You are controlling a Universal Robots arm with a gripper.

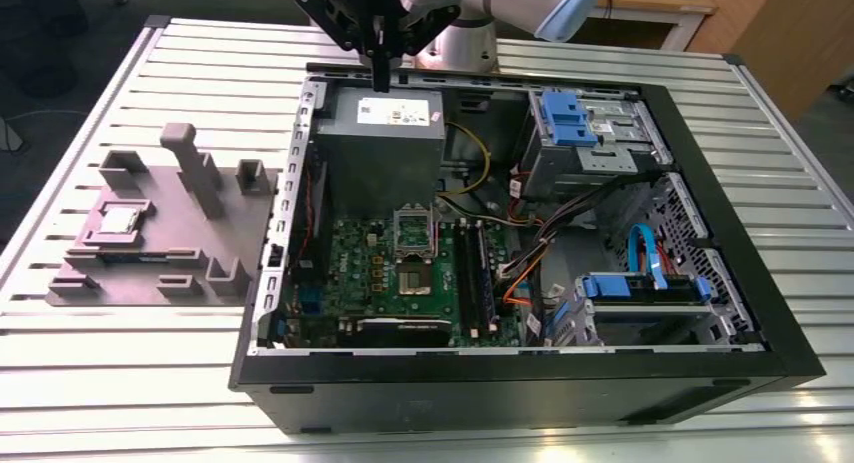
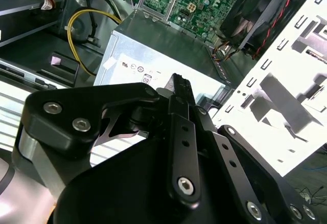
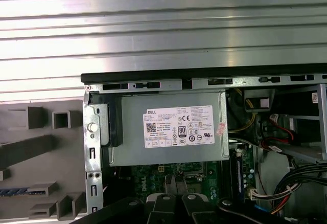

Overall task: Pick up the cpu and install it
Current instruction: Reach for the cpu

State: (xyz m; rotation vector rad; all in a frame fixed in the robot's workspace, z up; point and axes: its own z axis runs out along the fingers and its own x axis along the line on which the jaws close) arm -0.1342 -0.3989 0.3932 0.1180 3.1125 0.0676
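The cpu (image 1: 120,220), a small shiny square chip, lies in a recess of the grey fixture block (image 1: 160,245) at the exterior view's left, outside the computer case (image 1: 534,378). My gripper (image 1: 383,81) hangs high over the case's rear edge, above the grey power supply (image 1: 387,123), far from the cpu. Its thin black fingers are shut together with nothing between them, as both wrist views show (image 2: 180,83) (image 3: 176,183). The motherboard's open socket (image 1: 415,238) lies below the power supply (image 3: 176,127) inside the case.
The case stands open on a slatted metal table (image 1: 134,383). Inside are black memory sticks (image 1: 474,273), blue drive cages (image 1: 567,118), loose cables (image 1: 534,253) and a fan (image 2: 265,9). Upright posts (image 1: 194,168) rise from the fixture.
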